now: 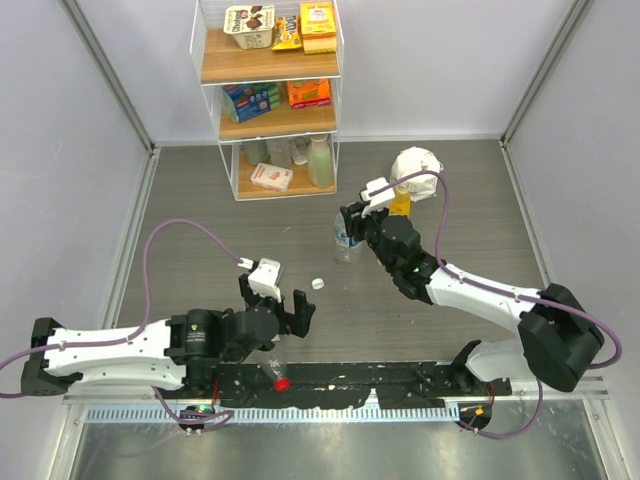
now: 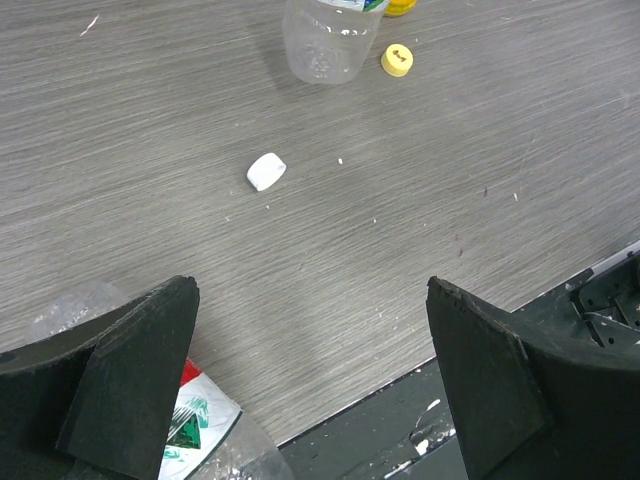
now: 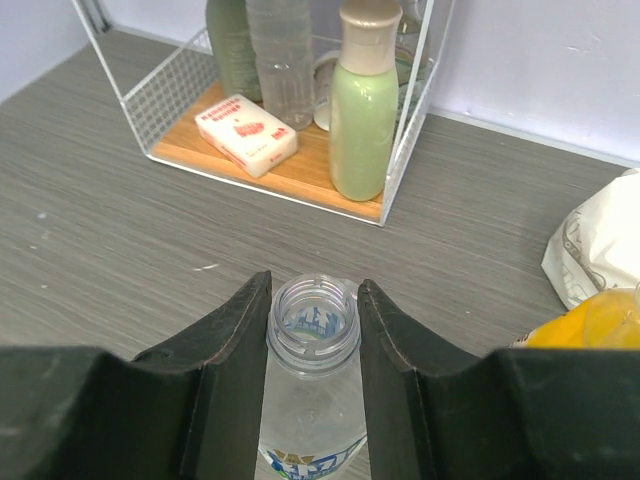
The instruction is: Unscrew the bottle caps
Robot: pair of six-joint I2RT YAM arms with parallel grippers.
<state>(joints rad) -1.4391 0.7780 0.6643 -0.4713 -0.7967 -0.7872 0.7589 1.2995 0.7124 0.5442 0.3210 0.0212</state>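
Tipping looks the main risk: the right gripper (image 3: 314, 300) pinches the blue-label bottle (image 3: 310, 405) by its uncapped neck, so a skewed release could topple it sideways, while the left gripper (image 2: 310, 295) hangs spread wide, the white cap (image 2: 266, 171) lying ahead of it.

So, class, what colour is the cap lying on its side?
The cap is white; left wrist view shows it best.

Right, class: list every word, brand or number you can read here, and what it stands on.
None can be read.
blue-label bottle: print cut off, blurred.
red-label bottle: blurred.
red-and-white packet: too small.
blue box, orange box, tub: too small.
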